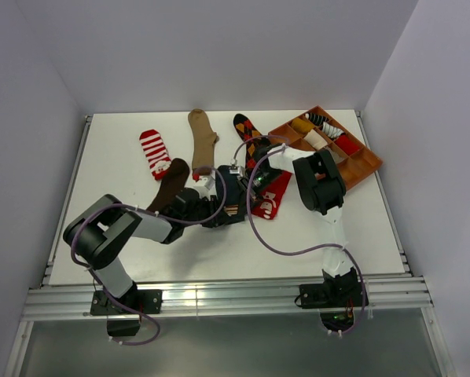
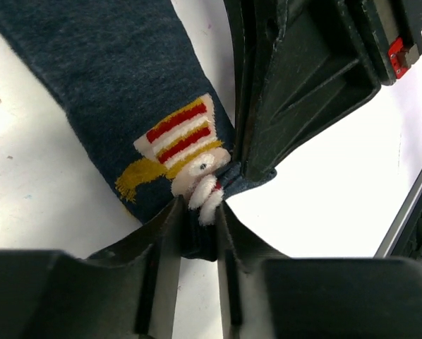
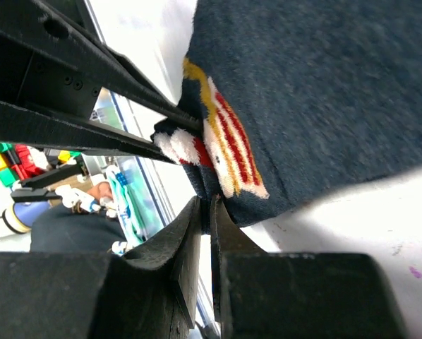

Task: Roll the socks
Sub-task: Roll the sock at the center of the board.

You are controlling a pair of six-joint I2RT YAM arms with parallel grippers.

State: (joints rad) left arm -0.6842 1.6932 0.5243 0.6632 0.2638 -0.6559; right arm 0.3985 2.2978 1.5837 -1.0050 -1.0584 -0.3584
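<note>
- Middle of the counter (image 1: 141, 251), near the arms: the navy sock (image 1: 229, 206) lies between both wrists. From overhead the arms bunch over it and hide the jaws.
- Only the left wrist view shows the left claw (image 2: 199, 212) clenched on a bunched fold at the sock's edge, next to a red, yellow and white striped picture.
- Only the right wrist view shows the right claw (image 3: 205, 205) clenched on the same sock's hem, fingers almost together. The left claw's fingers come in from the upper left, just beside it.
- Only the top view shows the rest. The red sock with picture (image 1: 273, 198) touches the navy one on the right, and the dark brown sock (image 1: 170, 182) lies partly under the left arm.
- Farther back lie the red-white striped sock (image 1: 154, 153), tan sock (image 1: 203, 135) and black argyle sock (image 1: 247, 129).
- Far right: the wooden tray (image 1: 363, 166) sits angled, with rolled bundles in some compartments.
</note>
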